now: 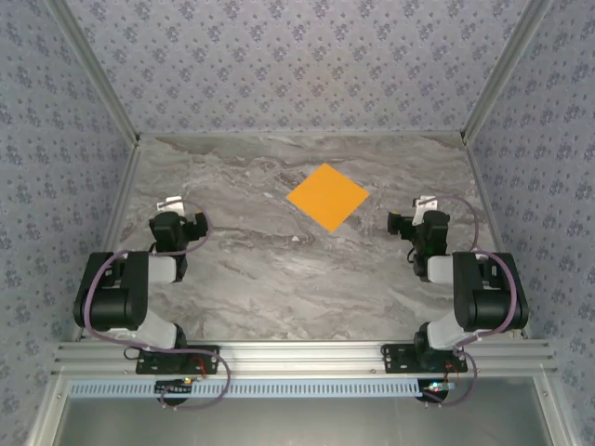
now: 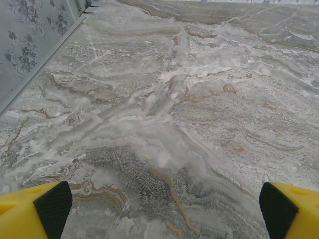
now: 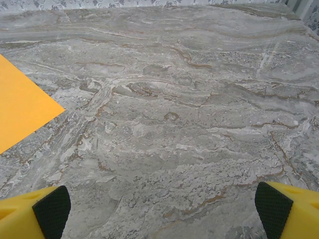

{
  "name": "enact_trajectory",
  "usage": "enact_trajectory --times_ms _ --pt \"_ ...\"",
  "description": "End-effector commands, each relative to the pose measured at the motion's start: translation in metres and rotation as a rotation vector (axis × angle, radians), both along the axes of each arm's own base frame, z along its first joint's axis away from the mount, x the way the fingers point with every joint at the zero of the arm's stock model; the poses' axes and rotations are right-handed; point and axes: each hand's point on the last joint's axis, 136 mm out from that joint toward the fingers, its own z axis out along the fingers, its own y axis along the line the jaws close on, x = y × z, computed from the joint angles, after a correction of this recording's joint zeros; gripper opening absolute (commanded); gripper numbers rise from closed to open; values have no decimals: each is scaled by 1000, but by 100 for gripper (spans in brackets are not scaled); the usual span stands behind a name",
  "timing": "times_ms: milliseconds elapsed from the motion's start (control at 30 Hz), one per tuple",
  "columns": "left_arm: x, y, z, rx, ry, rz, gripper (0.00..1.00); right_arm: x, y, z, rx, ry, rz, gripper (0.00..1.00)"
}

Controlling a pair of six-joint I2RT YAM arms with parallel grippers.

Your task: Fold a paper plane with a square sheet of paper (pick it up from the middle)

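Orange square sheet of paper (image 1: 327,196) lies unfolded; left tool (image 2: 164,209) and right tool (image 3: 162,209) gape empty. Next probably means pinching its middle.

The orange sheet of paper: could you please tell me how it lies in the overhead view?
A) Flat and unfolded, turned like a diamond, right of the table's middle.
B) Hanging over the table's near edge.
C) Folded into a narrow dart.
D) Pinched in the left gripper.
A: the square sheet of paper lies flat and uncreased on the table, its corners pointing near and far, right of centre.
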Motion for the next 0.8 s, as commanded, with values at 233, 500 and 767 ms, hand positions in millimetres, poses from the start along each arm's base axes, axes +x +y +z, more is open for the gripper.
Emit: enact_trajectory --times_ms 233,500,767 --pt "8 -2 12 9 -46 -18 99 4 -1 2 -5 -4 8 100" --pt "8 -2 12 9 -46 -19 99 5 -2 3 -7 -5 7 100" --pt "7 -1 14 11 -50 -11 99 3 1 11 -16 -19 13 100"
